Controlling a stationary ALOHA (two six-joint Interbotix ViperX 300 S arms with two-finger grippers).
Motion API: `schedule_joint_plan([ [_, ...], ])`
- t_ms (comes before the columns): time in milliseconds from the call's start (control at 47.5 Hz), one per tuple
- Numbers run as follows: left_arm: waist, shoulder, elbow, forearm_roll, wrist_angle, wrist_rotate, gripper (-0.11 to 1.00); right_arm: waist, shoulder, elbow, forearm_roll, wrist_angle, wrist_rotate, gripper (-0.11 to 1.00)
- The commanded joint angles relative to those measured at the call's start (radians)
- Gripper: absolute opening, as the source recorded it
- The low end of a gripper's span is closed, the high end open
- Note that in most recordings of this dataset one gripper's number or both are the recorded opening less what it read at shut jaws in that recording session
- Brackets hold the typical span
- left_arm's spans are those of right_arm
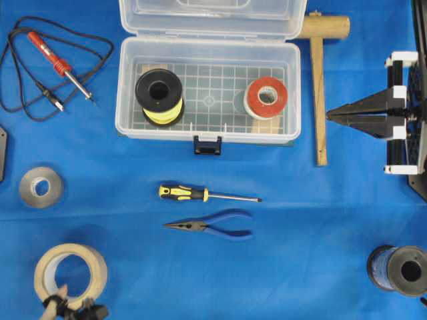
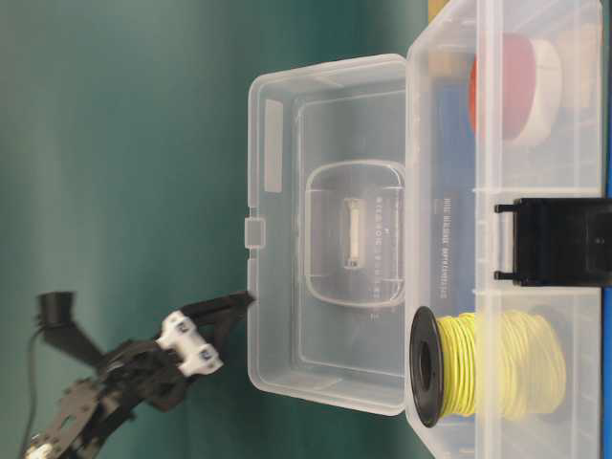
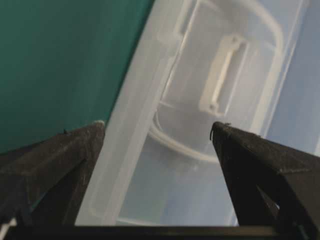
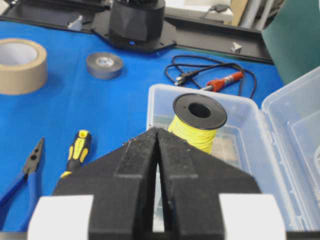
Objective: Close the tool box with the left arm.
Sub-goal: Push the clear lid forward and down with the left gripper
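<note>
The tool box (image 1: pixel 123 87) stands open at the back middle, its clear lid (image 1: pixel 207 13) swung up and back and its latch (image 1: pixel 207 144) at the front. A yellow wire spool (image 1: pixel 159 97) and a red-and-white tape roll (image 1: pixel 267 98) sit inside. In the table-level view my left gripper (image 2: pixel 239 304) is behind the lid (image 2: pixel 325 229), tips at its outer rim. The left wrist view shows that gripper (image 3: pixel 157 127) open wide, with the lid's rim (image 3: pixel 135 130) running between the fingers. My right gripper (image 1: pixel 330 115) is shut and empty, to the right of the box and pointing at it (image 4: pixel 156 131).
A wooden mallet (image 1: pixel 320 87) lies right of the box and a soldering iron (image 1: pixel 60 63) with its cord to the left. A screwdriver (image 1: pixel 200 195) and pliers (image 1: pixel 213 225) lie in front. A grey tape roll (image 1: pixel 41 187), masking tape (image 1: pixel 70 272) and a blue spool (image 1: pixel 399 269) sit nearer the front.
</note>
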Motion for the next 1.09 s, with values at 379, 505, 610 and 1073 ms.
schedule_joint_plan([
  [379,-0.017,0.028,0.011,-0.005,0.035,0.0,0.91,-0.02,0.006,-0.009,0.002,0.002,0.0,0.0],
  [505,-0.049,0.021,0.025,-0.005,0.06,-0.002,0.91,-0.023,0.006,-0.011,0.002,0.002,0.0,0.0],
  [610,-0.077,0.02,0.025,-0.005,0.087,-0.002,0.91,-0.023,0.006,-0.009,0.002,0.002,0.0,0.0],
  [1073,-0.15,-0.06,0.028,-0.005,0.187,-0.02,0.91,-0.023,0.006,-0.011,0.002,0.002,-0.006,0.0],
])
